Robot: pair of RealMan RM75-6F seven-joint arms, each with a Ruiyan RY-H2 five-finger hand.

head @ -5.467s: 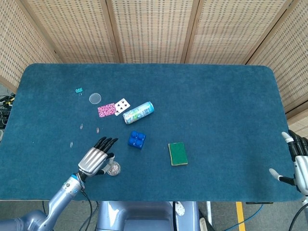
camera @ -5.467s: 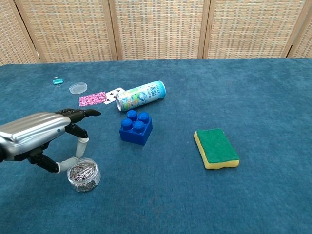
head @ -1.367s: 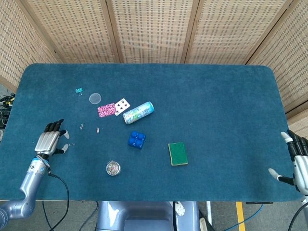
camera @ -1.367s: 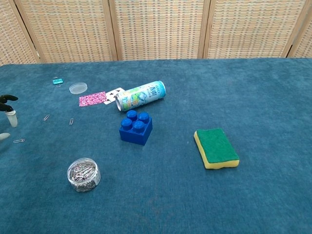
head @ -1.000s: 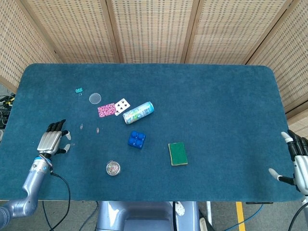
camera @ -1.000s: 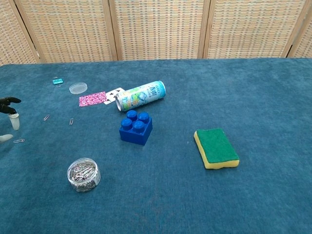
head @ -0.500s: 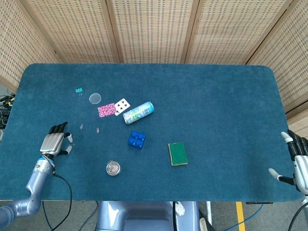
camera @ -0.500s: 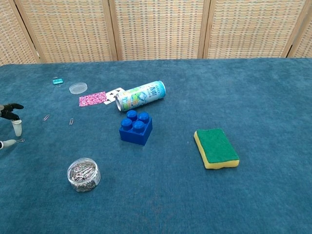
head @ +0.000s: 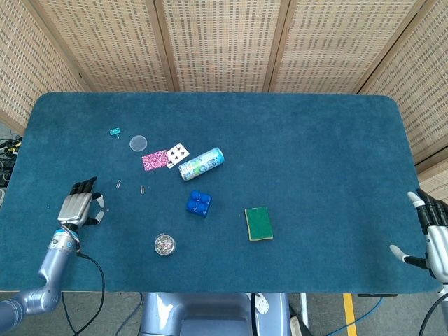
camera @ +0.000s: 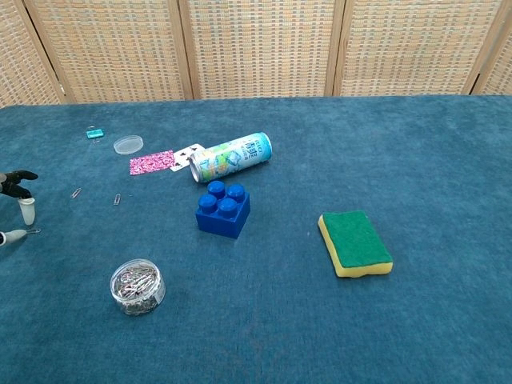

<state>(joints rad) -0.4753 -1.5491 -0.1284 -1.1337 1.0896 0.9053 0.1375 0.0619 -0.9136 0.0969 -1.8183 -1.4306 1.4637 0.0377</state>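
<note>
Where the left hand [head: 79, 208] rests, a paper clip [camera: 32, 231] touches its fingertips

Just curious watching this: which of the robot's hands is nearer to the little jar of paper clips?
Left. The left hand lies on the table just left of the jar of paper clips; the right hand sits at the table's far right edge.

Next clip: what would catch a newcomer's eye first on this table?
Probably the bright cluster left of centre on the teal cloth: a drink can lying on its side, with a blue building brick just in front of it. To the right lies a green and yellow sponge. At the table's left edge the left hand rests by a loose paper clip, fingers apart, with a small round tub of clips nearer the front.
</note>
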